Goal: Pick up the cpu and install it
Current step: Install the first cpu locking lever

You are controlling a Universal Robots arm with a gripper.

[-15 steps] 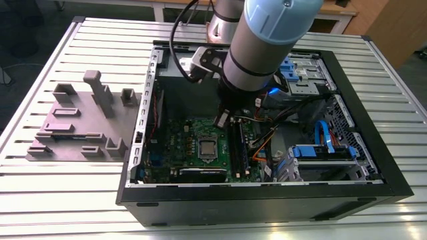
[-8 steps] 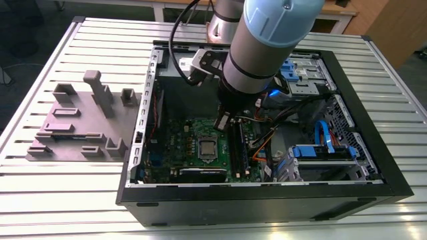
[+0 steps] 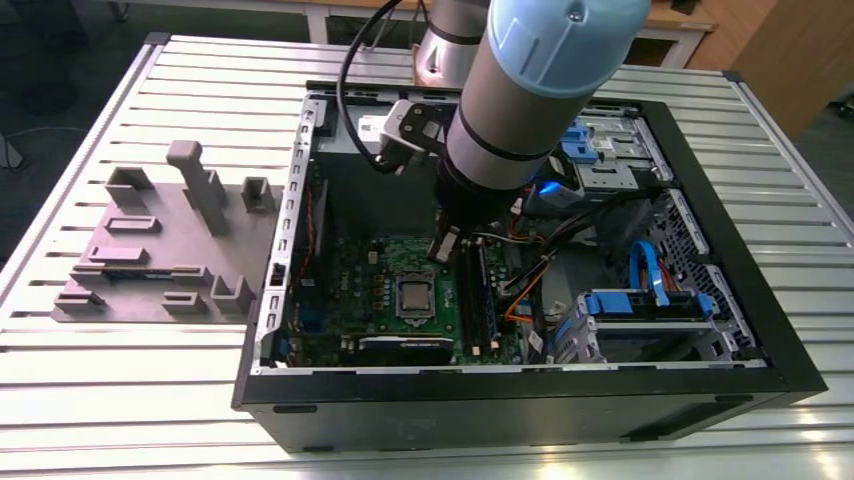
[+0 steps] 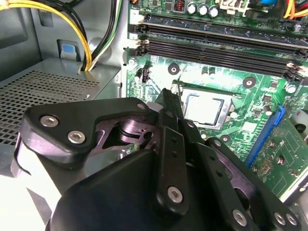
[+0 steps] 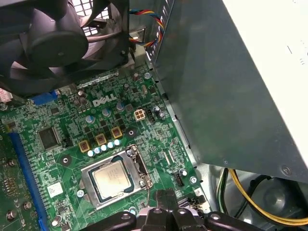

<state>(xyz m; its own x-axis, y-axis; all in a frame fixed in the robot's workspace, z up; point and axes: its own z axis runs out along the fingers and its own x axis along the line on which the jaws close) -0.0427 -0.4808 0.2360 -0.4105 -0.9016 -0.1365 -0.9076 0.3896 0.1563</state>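
Note:
The cpu (image 3: 416,297) lies flat in its socket on the green motherboard (image 3: 360,270), its silver top showing. Both wrist views show the cpu (image 4: 204,107) (image 5: 113,177) seated inside the metal socket frame. My gripper (image 3: 447,248) hangs inside the open computer case, a little above the board and beside the socket, toward the memory slots. Its dark fingertips (image 4: 169,94) are pressed together with nothing between them. In the first wrist view the gripper (image 5: 165,195) sits just past the socket's corner.
A grey-mauve tray (image 3: 147,250) with upright blocks stands on the slatted table at the exterior view's left. Black memory slots (image 4: 216,43), a fan (image 5: 48,43), the grey power supply box (image 5: 231,86), yellow cables (image 4: 86,38) and blue drive cages (image 3: 641,305) crowd the case.

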